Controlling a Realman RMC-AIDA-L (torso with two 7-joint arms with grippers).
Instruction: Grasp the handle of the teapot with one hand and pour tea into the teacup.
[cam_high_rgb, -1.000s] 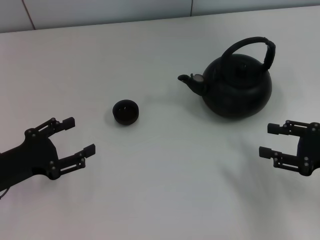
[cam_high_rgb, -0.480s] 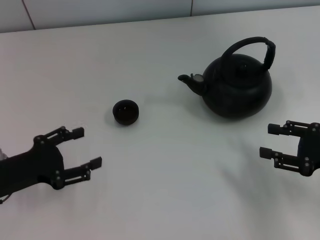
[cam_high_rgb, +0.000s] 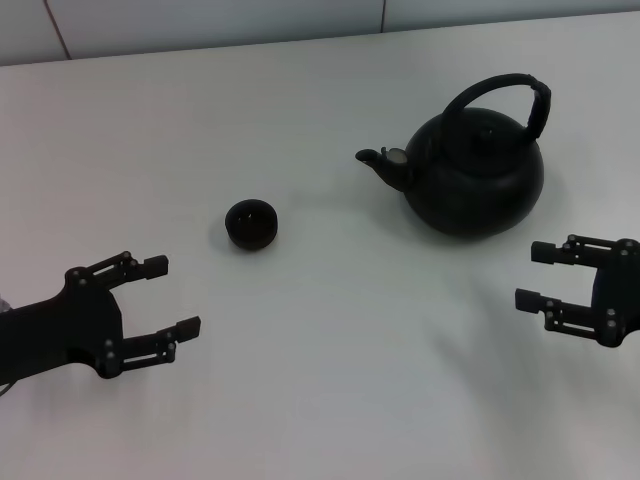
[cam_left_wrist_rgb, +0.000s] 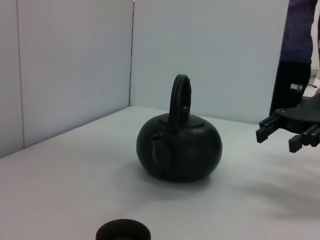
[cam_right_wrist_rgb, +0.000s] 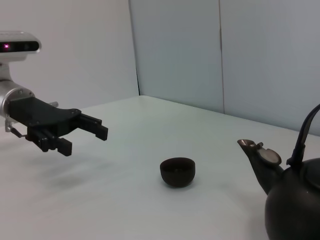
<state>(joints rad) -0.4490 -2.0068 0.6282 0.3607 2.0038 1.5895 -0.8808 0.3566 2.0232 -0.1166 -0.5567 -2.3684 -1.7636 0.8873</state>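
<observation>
The glossy black teapot (cam_high_rgb: 475, 175) stands upright at the back right of the white table, spout (cam_high_rgb: 380, 160) turned toward the teacup. Its arched handle (cam_high_rgb: 512, 86) rises over the lid. The small dark teacup (cam_high_rgb: 250, 223) sits left of the pot, apart from it. My right gripper (cam_high_rgb: 532, 275) hovers open and empty in front of the teapot, short of it. My left gripper (cam_high_rgb: 172, 296) is open and empty, nearer the front than the cup. The left wrist view shows the teapot (cam_left_wrist_rgb: 180, 147), teacup rim (cam_left_wrist_rgb: 123, 231) and right gripper (cam_left_wrist_rgb: 277, 134). The right wrist view shows the teacup (cam_right_wrist_rgb: 177, 171), teapot (cam_right_wrist_rgb: 295, 210) and left gripper (cam_right_wrist_rgb: 84, 141).
The white table (cam_high_rgb: 330, 340) runs to a pale wall (cam_high_rgb: 200, 25) at the back. A dark figure (cam_left_wrist_rgb: 297, 55) stands behind the right gripper in the left wrist view.
My left gripper has shifted right and toward the front edge, staying open. The right gripper has edged slightly left. Teapot and teacup have not moved.
</observation>
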